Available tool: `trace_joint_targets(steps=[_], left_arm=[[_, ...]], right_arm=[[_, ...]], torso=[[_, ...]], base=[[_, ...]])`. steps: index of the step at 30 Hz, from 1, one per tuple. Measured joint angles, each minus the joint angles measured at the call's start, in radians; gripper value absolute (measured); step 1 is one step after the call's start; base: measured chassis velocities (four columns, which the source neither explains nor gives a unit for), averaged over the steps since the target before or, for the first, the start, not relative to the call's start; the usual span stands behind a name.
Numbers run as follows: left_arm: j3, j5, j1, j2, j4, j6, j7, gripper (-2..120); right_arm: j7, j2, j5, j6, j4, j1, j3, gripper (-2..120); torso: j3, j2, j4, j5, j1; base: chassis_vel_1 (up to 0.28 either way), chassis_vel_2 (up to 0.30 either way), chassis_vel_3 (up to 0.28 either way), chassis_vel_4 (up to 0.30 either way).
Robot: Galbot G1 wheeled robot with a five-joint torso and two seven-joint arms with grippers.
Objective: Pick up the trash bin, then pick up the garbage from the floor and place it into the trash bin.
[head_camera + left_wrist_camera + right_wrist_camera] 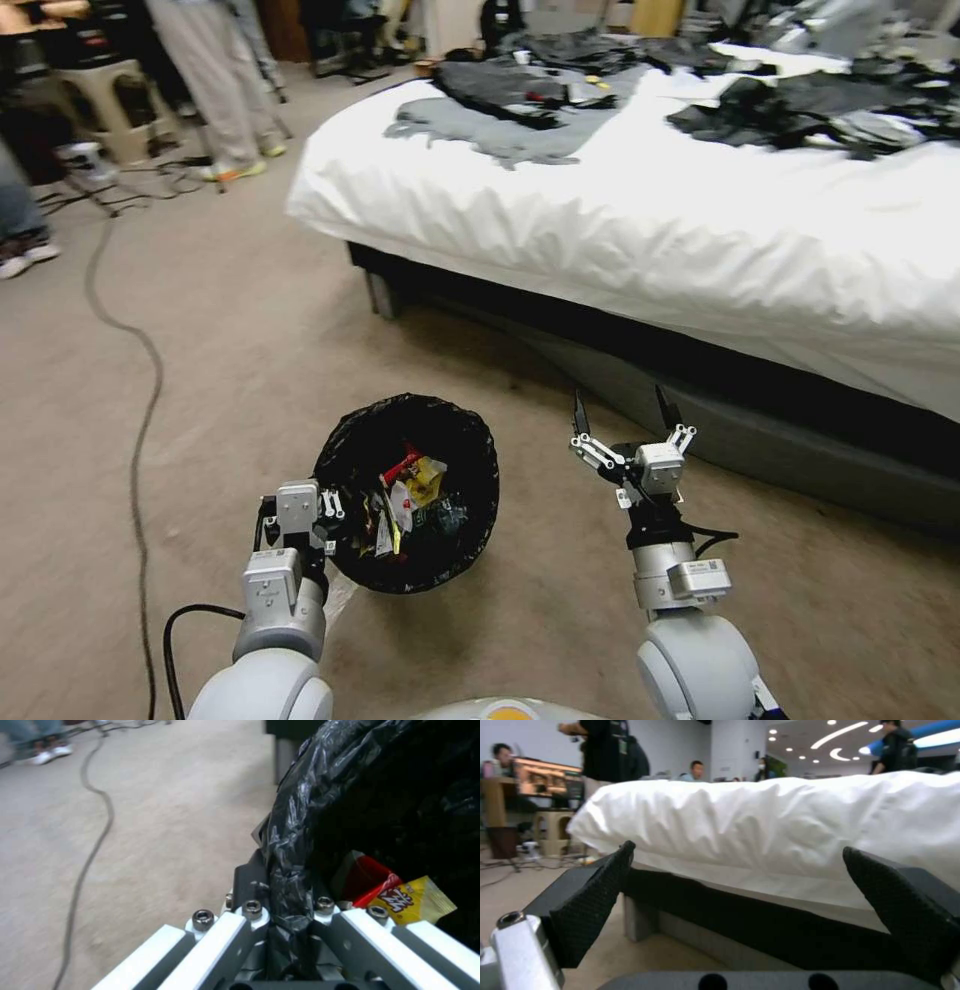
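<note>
We see the small round trash bin with its crinkled black plastic bag liner [407, 490] held low over the beige carpet floor [230, 340], close in front of the robot and near the foot of the bed with the white duvet [640, 230]. The left gripper [330, 510] is clamped on the bin's near-left rim — in the left wrist view its fingers [250, 885] pinch the folded liner [290, 843] between them. Inside the bin lies the garbage [405, 495]: a red-and-white packet [372, 879], a yellow snack wrapper [412, 900] touching it, and other shiny wrappers. The right gripper [622, 415] hangs to the right of the bin, well apart from it — its black fingers [592, 900] are spread wide with nothing between them, pointing towards the dark bed base [760, 922]. A black cable [140, 400] snakes across the carpet on the left.
</note>
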Motion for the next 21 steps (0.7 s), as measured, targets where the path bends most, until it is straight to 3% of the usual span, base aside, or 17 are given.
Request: trace_joint_targets(steps=[21], left_arm=[[0.000,-0.005,0.000,0.007,-0.002,0.000,-0.001,1]], right_arm=[[-0.010,0.001,-0.002,-0.009,-0.012,-0.001,0.017,100]], torso=[[0.000,0.000,0.0000,0.0000,0.000]], base=[[0.122,0.123,0.127,0.123]])
